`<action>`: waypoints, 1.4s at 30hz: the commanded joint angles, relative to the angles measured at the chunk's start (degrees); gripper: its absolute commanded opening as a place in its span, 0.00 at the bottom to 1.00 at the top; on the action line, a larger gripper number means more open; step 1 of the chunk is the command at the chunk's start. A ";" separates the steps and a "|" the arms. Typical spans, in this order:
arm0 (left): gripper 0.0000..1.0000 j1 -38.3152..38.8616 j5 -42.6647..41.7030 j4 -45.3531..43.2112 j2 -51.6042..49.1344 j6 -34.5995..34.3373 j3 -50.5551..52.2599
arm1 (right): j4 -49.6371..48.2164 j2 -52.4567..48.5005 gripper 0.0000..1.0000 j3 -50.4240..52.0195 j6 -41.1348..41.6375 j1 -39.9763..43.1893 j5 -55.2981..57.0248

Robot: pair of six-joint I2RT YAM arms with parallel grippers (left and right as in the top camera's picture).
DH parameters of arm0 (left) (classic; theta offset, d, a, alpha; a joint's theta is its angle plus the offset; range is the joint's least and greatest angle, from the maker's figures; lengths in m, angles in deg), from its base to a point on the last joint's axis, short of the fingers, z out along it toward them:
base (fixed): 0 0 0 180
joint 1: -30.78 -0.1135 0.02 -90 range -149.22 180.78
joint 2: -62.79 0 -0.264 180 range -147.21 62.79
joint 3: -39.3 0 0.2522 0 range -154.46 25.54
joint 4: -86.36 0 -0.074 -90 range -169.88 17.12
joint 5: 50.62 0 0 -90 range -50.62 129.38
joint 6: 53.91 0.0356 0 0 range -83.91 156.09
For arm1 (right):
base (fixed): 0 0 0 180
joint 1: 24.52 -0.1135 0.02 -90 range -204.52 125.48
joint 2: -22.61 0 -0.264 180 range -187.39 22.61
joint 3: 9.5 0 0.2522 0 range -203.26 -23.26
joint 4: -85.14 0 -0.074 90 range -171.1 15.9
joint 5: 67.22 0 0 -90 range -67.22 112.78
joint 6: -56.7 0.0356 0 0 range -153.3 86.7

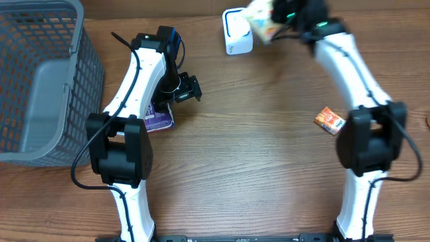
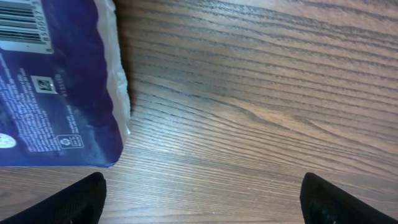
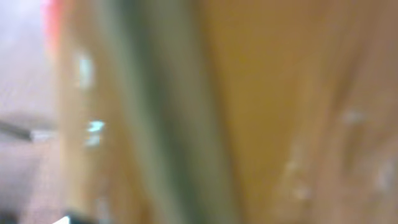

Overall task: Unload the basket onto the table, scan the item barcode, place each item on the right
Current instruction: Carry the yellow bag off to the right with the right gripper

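Right claw (image 1: 277, 25) clamped on pale yellow packet (image 1: 261, 19), held far centre, just beside white scanner (image 1: 236, 32). Left claw (image 1: 189, 89) agape over worktop (image 1: 255, 148). Purple pouch (image 2: 56, 93) lies just left, barcode up. Orange sachet (image 1: 329, 121) on worktop, right side.

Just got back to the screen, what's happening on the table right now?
The right tool holds a pale packet at the white scanner; its wrist view is just blur. The left tool hangs open over the table beside a purple pack, holding nothing. An orange packet lies near the right arm.
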 commanded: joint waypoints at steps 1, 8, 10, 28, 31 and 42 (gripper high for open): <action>0.92 1.07 -1.29 0.09 0.87 0.85 -0.74 | 6.64 7.56 0.04 -4.37 4.57 10.08 1.09; 0.92 2.19 -1.29 -0.24 0.87 0.85 -0.74 | 24.48 8.46 0.04 -4.02 6.05 27.34 1.97; 0.92 2.51 -1.27 -0.33 0.87 0.85 -0.74 | 28.11 8.46 0.04 -3.72 6.03 31.67 3.08; 0.91 3.06 -1.27 -0.26 0.87 0.83 -0.74 | 34.42 4.26 0.04 -2.25 4.61 56.89 13.35; 0.91 3.06 -1.27 -0.31 0.87 0.83 -0.74 | 34.67 2.71 0.04 -2.25 1.86 59.12 13.33; 0.95 3.08 -1.29 -0.28 0.87 0.85 -0.74 | 38.95 0.11 0.88 -2.05 2.36 61.29 13.14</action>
